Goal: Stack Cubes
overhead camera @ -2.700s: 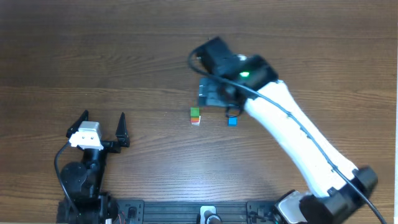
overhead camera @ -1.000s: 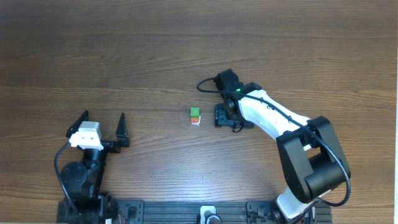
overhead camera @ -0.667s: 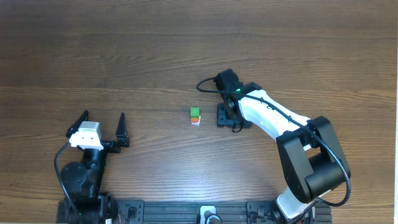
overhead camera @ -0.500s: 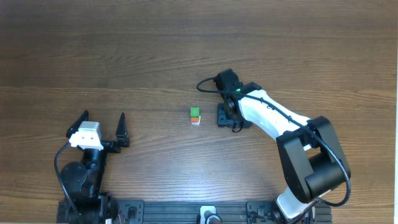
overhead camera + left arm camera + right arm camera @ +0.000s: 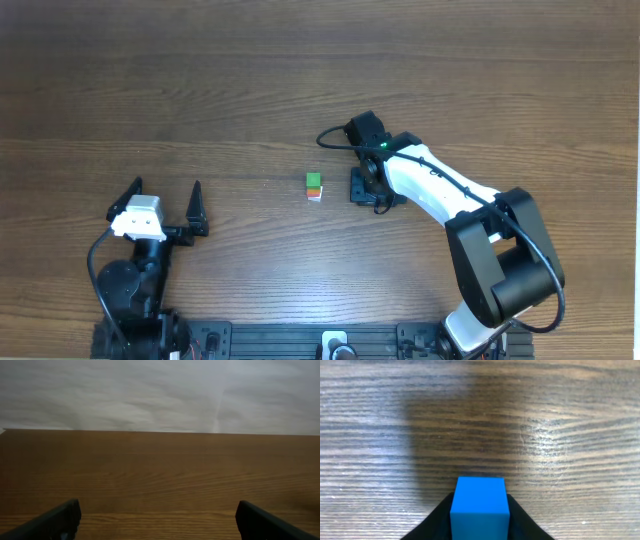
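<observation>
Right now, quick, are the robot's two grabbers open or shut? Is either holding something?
Left gripper: open, holding nothing.
Right gripper: shut on the blue cube.

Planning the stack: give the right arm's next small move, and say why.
Probably lift straight up. The right pincer looks shut on the blue cube, which sits low at the table, while the stack stands apart beside it, so the cube needs height first.
</observation>
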`<state>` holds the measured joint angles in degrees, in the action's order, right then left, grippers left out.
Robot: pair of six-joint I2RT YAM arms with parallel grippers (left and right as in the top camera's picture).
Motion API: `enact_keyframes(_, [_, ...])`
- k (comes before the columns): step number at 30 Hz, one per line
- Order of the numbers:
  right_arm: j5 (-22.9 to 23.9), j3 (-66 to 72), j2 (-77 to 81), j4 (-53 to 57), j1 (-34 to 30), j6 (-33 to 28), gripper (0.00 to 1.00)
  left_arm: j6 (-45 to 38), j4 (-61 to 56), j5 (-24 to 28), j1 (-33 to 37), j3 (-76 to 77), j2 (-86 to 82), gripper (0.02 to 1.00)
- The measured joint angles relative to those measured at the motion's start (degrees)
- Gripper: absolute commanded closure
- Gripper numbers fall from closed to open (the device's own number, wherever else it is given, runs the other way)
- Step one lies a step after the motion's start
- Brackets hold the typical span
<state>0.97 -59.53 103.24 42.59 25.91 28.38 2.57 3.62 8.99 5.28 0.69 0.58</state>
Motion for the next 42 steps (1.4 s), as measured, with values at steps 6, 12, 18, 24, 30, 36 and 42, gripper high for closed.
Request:
enact_keyframes(6, [-0.02,0.0,-0.22,0.02,0.0,0.09,0.838,0.0,0.0,0.0,0.0,0.0,0.0,0.018])
enact_keyframes(12, [-0.02,-0.02,-0.28,0.09,0.0,0.11,0.869,0.0,0.0,0.0,0.0,0.0,0.0,0.018])
enact_keyframes(18, [-0.02,-0.09,-3.63,4.17,0.0,0.11,0.886,0.0,0.0,0.0,0.0,0.0,0.0,0.018])
enact_keyframes(24, [0.24,-5.49,-9.4,12.31,0.5,0.13,0.906,0.0,0.0,0.0,0.0,0.0,0.0,0.018])
enact_keyframes(30, [1.99,-16.72,-10.32,20.04,6.34,2.08,0.906,0.0,0.0,0.0,0.0,0.0,0.0,0.02])
enact_keyframes(36, [2.73,-25.2,-10.21,24.65,11.89,5.55,0.912,0.0,0.0,0.0,0.0,0.0,0.0,0.018])
enact_keyframes(42, [3.76,-33.24,-5.66,28.59,15.32,8.96,0.919,0.0,0.0,0.0,0.0,0.0,0.0,0.018])
